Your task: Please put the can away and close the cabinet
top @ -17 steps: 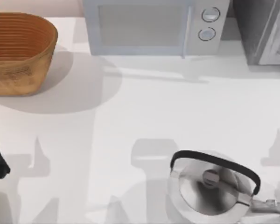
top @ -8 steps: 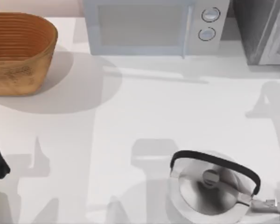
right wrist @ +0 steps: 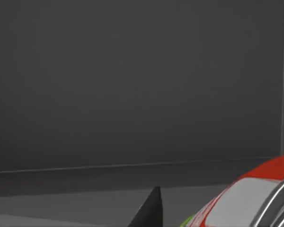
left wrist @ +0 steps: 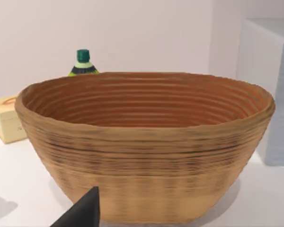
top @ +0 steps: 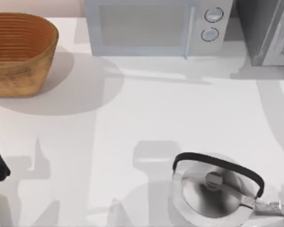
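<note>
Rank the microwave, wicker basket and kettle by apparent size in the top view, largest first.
1. Microwave.
2. Kettle and wicker basket look about alike; the basket is cropped at the edge, so I leave them unranked.

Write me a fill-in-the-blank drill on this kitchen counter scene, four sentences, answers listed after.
1. The kettle has a ____ handle arching over its lid.
2. The microwave has ____ round dials on its front.
3. In the left wrist view, a green-capped bottle stands behind the woven ____.
4. In the right wrist view, the can shows a ____ label against a dark grey wall.

Missing words: black; two; basket; red
</note>
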Tool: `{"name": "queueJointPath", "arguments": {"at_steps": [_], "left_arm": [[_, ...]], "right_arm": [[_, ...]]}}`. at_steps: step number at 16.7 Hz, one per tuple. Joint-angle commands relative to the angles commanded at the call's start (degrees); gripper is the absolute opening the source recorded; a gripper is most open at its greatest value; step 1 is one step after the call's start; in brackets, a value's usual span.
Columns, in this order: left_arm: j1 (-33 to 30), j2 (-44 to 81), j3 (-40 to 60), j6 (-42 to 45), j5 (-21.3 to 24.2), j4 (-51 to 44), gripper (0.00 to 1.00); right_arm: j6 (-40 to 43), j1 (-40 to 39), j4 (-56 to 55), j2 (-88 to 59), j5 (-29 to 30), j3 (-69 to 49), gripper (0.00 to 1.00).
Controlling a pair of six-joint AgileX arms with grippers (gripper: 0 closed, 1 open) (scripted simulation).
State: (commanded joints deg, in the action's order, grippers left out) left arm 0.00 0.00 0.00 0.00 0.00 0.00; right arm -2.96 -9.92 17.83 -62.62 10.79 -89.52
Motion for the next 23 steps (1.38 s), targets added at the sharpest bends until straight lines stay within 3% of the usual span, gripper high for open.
{"name": "queueJointPath", "arguments": {"at_steps": [5,15,23], "left_arm": [[0.0,0.0,0.0,0.0,0.0,0.0,1.0],[0.0,0.0,0.0,0.0,0.0,0.0,1.0],[0.0,0.0,0.0,0.0,0.0,0.0,1.0]], "right_arm": [[1.6,-0.7,5.6,-12.1,0.4,-9.5,0.0],[1.8,-0.2,7.7,-17.3,0.1,-14.0,0.0],[1.8,2.3,15.7,-41.0,-1.8,-47.1,0.0]]}}
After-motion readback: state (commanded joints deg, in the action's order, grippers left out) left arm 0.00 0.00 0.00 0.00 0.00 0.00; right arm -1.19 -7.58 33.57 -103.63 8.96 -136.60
